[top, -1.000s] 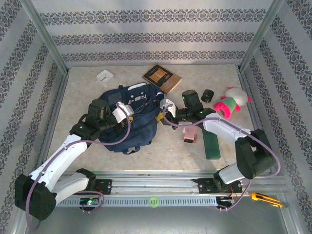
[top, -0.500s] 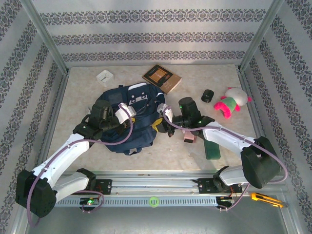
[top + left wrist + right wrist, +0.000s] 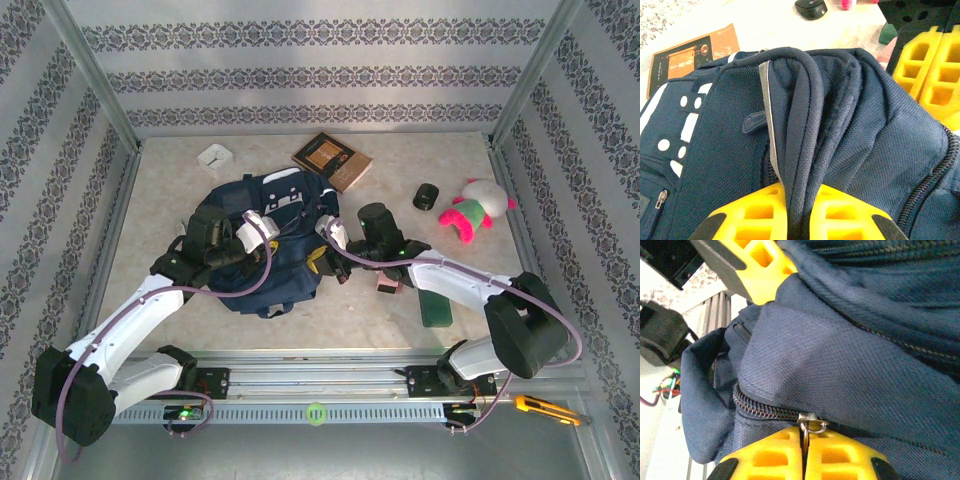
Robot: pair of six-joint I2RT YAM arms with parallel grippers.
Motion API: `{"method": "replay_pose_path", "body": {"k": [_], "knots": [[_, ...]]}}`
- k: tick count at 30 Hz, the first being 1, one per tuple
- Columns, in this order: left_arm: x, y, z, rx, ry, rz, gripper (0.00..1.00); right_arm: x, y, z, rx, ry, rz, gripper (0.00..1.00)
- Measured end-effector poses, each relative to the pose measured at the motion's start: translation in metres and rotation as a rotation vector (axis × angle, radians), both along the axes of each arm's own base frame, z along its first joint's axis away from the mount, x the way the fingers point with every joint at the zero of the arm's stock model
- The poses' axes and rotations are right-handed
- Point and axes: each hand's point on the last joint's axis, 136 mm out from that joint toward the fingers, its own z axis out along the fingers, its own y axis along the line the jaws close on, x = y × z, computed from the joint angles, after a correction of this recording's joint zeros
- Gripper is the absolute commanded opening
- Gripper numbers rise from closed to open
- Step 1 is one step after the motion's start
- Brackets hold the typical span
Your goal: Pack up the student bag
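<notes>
Lying left of centre on the worktop [image 3: 420, 170], the student bag [image 3: 290, 275] was gripped at two places. We saw the left fingers [image 3: 827, 210] clamped on a fold of its fabric and the right fingers [image 3: 815, 452] pinched shut on a zipper pull [image 3: 810, 422].

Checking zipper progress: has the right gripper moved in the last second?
Yes. The right gripper slid left, away from the green block, further over the student bag.

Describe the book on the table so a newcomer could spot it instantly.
Start at the navy student bag mid-table and look past its top toward the back wall. The book lies flat there, to the right of a small white square object. It is the only flat brown-and-orange rectangle.
</notes>
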Motion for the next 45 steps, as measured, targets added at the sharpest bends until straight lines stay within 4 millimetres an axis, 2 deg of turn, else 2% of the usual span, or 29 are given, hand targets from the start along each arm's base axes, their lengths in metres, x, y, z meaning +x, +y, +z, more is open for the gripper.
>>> {"method": "replay_pose_path", "body": {"k": [3, 10, 18, 26, 28, 33, 36, 38, 40, 42, 45], "knots": [[0.001, 0.0, -0.001, 0.012, -0.004, 0.016, 0.0, 0.0, -0.004, 0.002, -0.003, 0.005, -0.028, 0.0], [0.013, -0.009, -0.007, 0.082, -0.035, 0.088, 0.0, -0.002, -0.018, 0.024, 0.003, 0.104, -0.163, 0.0], [0.017, -0.026, -0.013, 0.101, -0.019, 0.107, 0.0, -0.007, -0.037, 0.023, -0.048, 0.292, -0.326, 0.0], [0.021, -0.036, -0.029, 0.105, 0.028, 0.145, 0.0, -0.017, -0.019, 0.014, -0.084, 0.465, -0.367, 0.0], [0.021, -0.037, -0.033, 0.109, 0.039, 0.148, 0.0, -0.02, -0.016, 0.006, -0.108, 0.504, -0.376, 0.0], [0.022, -0.044, -0.038, 0.084, 0.069, 0.161, 0.0, -0.018, -0.002, -0.002, -0.14, 0.564, -0.42, 0.0], [0.022, -0.046, -0.04, 0.064, 0.091, 0.17, 0.02, -0.016, -0.006, -0.006, -0.151, 0.596, -0.451, 0.0], [0.023, -0.048, -0.037, 0.049, 0.088, 0.171, 0.27, -0.01, -0.015, -0.005, -0.134, 0.609, -0.469, 0.0], [0.023, -0.05, -0.035, 0.036, 0.083, 0.163, 0.64, -0.006, -0.028, -0.004, -0.118, 0.623, -0.482, 0.0], [0.021, -0.052, -0.032, 0.03, 0.081, 0.145, 0.8, -0.004, -0.04, -0.005, -0.119, 0.619, -0.48, 0.0], [0.011, -0.051, -0.026, 0.052, 0.065, 0.094, 0.87, -0.004, -0.055, -0.01, -0.141, 0.621, -0.459, 0.0]]}}
